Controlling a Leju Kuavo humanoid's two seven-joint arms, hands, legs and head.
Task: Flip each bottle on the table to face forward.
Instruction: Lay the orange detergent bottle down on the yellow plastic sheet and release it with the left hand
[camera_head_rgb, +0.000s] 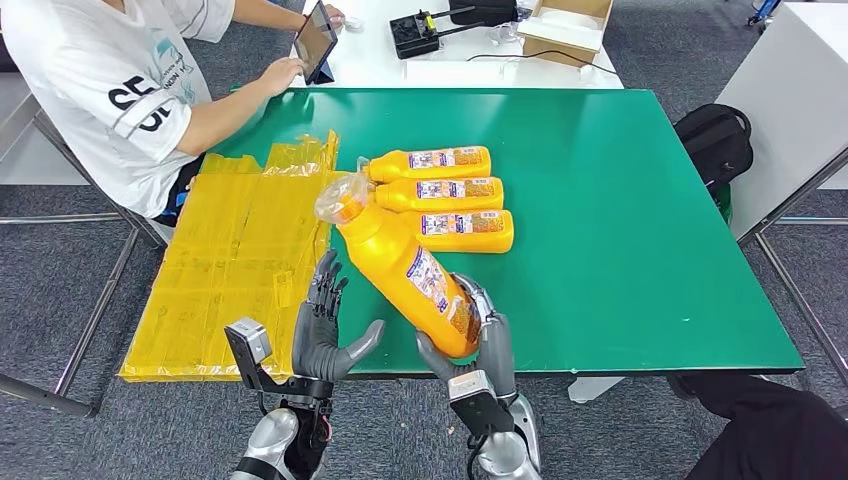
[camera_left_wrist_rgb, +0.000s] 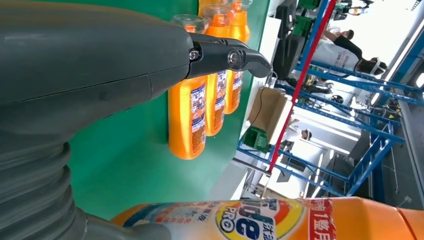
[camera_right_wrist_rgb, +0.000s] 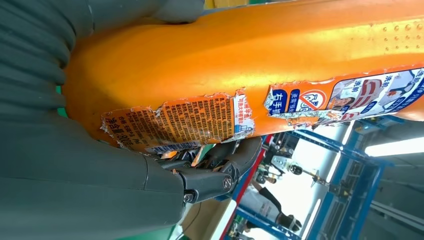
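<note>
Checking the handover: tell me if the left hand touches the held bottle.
Apart. Head view shows green table between the open left hand and the bottle gripped by the right hand.

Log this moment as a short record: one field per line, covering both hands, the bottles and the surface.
right hand: grips the base end of a large orange plastic bottle, lifted and tilted, cap end away from the robot
left hand: fingers spread, holds nothing, beside the held bottle
row of three orange bottles: lying side by side, labels up
surface: green table
beside bottles: yellow plastic sheet
nearby: seated person with a tablet
</note>
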